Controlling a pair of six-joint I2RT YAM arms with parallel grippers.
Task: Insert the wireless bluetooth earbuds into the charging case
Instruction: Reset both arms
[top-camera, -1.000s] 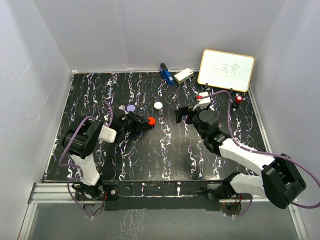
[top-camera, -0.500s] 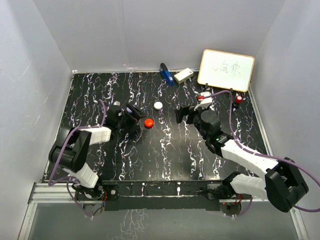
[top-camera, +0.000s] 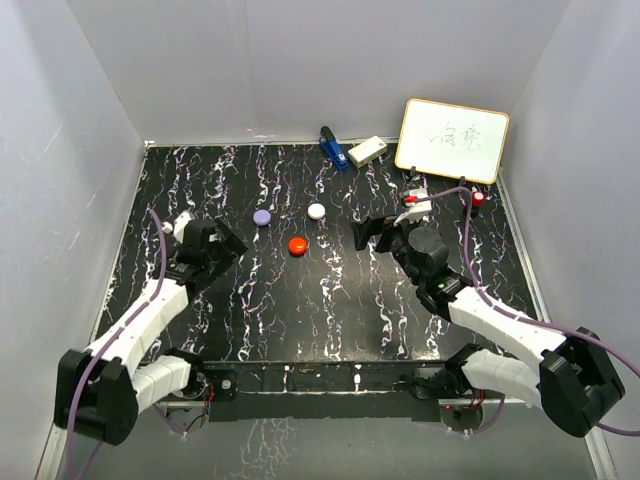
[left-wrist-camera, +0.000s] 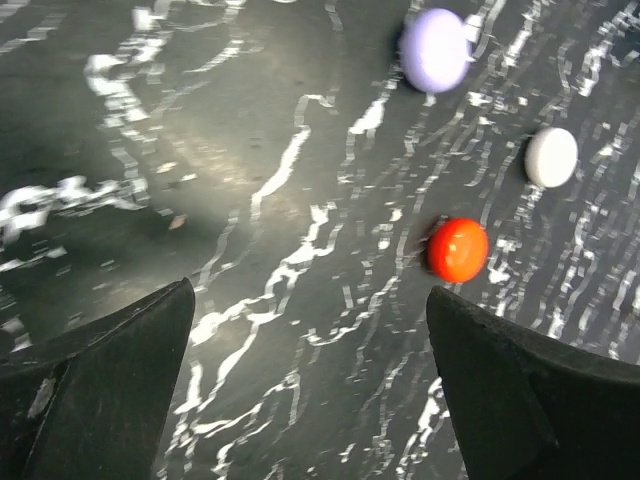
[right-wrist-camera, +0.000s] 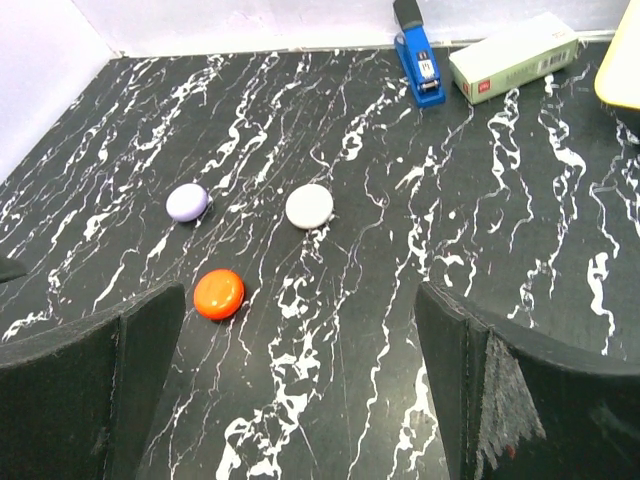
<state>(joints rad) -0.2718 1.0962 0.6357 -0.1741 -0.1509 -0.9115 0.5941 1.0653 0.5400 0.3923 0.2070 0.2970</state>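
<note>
Left gripper (top-camera: 228, 245), top view: jaws apart, nothing between them, standing left of the three round cases and clear of all of them. The purple case lies nearest it on the black marbled table (top-camera: 300, 320). The red case and the white case (top-camera: 317, 211) lie just behind, near one another and not touching. The right gripper (top-camera: 368, 232) is likewise spread and empty, right of the group and apart from it. At the far edge are a whiteboard (top-camera: 452, 140), a blue stapler (top-camera: 331, 147) and a white box (top-camera: 367, 151), with a red-capped marker (top-camera: 478, 198) near the board. Left wrist view: the two fingers frame bare table. The red case sits just beyond the tip of one finger, not between them, with purple and white farther up. Right wrist view: the same three cases lie ahead of the wide-set fingers, each flat and seemingly closed, with no lid standing up. The wireless bluetooth earbuds show loose in no view, and whether they sit inside the cases cannot be told. Judgement: no insertion is under way. Either the buds are already in and the cases shut, or the work is not begun. With both grippers empty and every case closed, I lean to the first.
</note>
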